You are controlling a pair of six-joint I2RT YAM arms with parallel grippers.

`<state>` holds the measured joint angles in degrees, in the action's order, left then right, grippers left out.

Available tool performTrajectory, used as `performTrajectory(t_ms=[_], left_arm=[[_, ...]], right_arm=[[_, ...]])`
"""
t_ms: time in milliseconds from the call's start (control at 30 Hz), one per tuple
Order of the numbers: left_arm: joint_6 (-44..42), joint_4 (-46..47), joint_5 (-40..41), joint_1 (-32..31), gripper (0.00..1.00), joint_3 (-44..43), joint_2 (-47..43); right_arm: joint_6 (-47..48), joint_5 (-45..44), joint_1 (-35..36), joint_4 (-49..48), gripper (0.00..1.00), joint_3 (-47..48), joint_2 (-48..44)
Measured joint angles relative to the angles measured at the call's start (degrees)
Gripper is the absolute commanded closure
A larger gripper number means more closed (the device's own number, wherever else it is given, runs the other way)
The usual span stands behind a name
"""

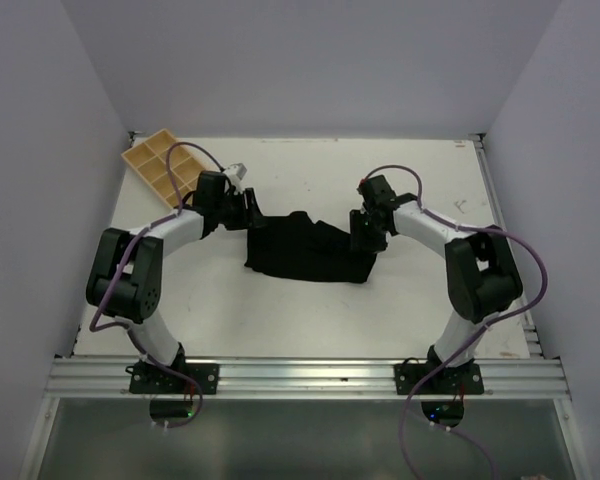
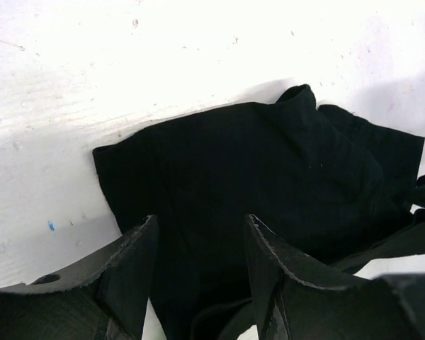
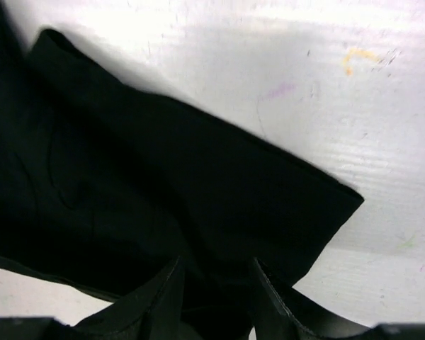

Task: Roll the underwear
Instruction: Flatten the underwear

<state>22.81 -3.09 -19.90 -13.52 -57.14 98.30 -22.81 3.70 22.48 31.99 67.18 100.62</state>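
The left fingers (image 2: 134, 273) are spread. The black underwear (image 2: 255, 177) runs between them, and nothing is pinched. The right fingers (image 3: 159, 301) are spread as well, straddling the other end of the cloth, where a folded band ends in a corner on the white table (image 3: 354, 85). The garment lies mid-table between the two wrists, rumpled rather than flat, with a raised fold near its far edge and loose flaps at the right.

That rumple is what worries me. If either pair closes now, it may catch only the top layer, and I'd expect the roll to start crooked or lumpy. If one side pulls sooner or harder than the other, the slack fabric would likely slide across the smooth table instead of turning over. A shallow bite near the hem could also slip out partway. With black cloth against black fingers, it is hard to tell how deep either pair sits.

The left arm (image 1: 170, 232) and the right arm (image 1: 435, 228) mirror each other — elbows swung out to the sides, forearms angled inward, wrists tipped down over the ends of the cloth. A tan divided tray (image 1: 165, 165) sits at the far left corner, behind the left wrist and apart from the underwear.
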Motion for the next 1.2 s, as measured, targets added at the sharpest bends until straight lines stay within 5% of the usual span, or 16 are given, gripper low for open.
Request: performTrajectory(t_ms=[867, 1200], left_arm=[[-1.57, -2.84, -1.81, 0.00, 0.45, -0.83, 5.46], [-1.38, -4.22, -1.70, -0.87, 0.45, 7.37, -11.34]], right_arm=[[5.27, 9.51, 6.40, 1.53, 0.56, -20.39, -18.27], [-1.22, 2.56, 6.75, 8.35, 0.56, -10.54, -19.67]])
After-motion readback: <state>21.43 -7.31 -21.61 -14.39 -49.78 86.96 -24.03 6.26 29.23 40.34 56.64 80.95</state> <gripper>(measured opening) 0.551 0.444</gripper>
